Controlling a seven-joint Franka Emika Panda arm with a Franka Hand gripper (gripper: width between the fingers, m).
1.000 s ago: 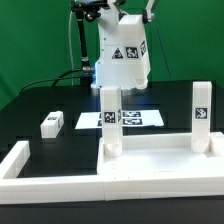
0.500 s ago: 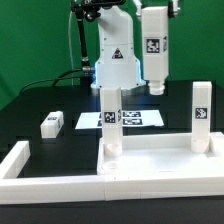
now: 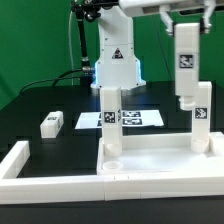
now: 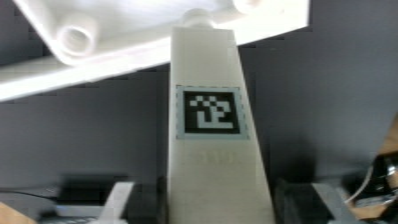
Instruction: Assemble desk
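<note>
Your jaws, part-closed, grip a desk leg [image 3: 185, 62] upright. Keep it plumb and centre it over the free corner socket [image 4: 79, 40] of the desk top [image 3: 155, 158], which seems offset.

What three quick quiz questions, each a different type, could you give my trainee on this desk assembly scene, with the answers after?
1. True or false: the gripper is shut on the carried leg and holds it off the table.
2. How many legs stand upright in the desk top? A one, B two, C four.
3. In the exterior view, on which side of the marker board does the loose leg lie?

Key: 1 true. 2 B: the left standing leg and the right standing leg. 3 the left.
</note>
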